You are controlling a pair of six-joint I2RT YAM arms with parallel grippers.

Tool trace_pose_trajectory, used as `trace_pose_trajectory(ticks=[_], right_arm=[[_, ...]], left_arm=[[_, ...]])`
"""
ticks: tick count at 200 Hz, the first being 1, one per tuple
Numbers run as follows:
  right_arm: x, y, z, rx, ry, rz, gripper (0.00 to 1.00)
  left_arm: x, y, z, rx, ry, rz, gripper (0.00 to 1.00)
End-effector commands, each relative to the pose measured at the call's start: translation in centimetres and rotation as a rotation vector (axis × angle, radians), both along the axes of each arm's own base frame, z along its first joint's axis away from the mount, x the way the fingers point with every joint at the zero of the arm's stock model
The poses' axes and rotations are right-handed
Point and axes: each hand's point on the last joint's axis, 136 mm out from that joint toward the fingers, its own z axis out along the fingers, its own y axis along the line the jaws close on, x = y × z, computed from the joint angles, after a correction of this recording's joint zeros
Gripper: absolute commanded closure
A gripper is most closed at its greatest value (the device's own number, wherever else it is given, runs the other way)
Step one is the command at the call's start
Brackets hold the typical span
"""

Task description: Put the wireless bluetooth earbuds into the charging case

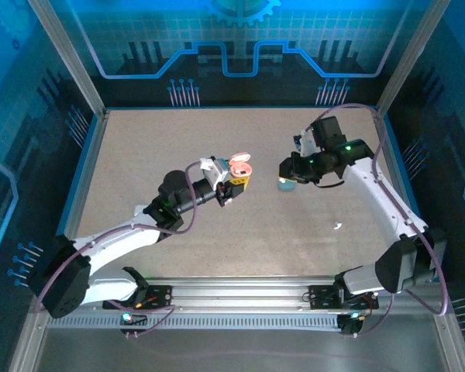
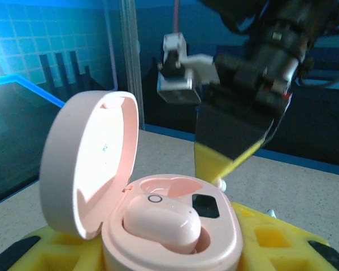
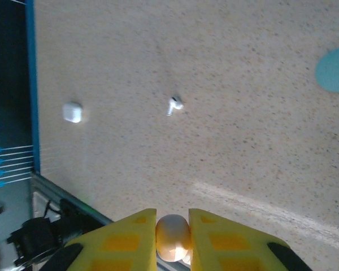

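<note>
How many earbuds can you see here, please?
3: a pink earbud seated in the open pink case, a second earbud pinched in the right hand, a white earbud on the table. Others may be hidden.

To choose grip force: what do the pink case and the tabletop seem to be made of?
The pink case: likely smooth moulded plastic, semi-gloss; soft highlights on its lid and seated earbud. The tabletop: matte, speckled beige, perhaps laminate or stone-like composite; a streak of glare shows.
</note>
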Motion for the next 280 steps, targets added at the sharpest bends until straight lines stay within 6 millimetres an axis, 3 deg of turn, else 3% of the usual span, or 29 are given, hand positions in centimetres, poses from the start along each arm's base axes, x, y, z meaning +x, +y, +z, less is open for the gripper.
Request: trace_pose_trajectory(ticks=[1,68,134,200,280], right_arm=[[-1.1,0.4,3.4,0.074,-0.051,0.062,0.8],[-3.3,2.6,9.5,0.264,-0.165,0.189,0.8],[-4.7,5.3,12.0,0.348,-0.214,0.303,0.8],[-4.5,8.2,11.5,0.347,-0.19,0.384,0.79],[-3.8,9.1,9.8,0.311,-0.156,0.392,0.79]], left_arm=[[-1.0,-0.8,1.5,-0.045,-0.105,-0.067,0.64],[-1.1,-1.1,1.2,-0.055,-0.123,-0.086,0.64],[-1.7,-1.3,1.3,-0.064,-0.115,-0.121,0.64],[-2.1,-1.5,1.5,-0.076,-0.103,-0.151,0.64],[-2.5,-1.5,2.1,-0.094,-0.105,-0.165,0.64]])
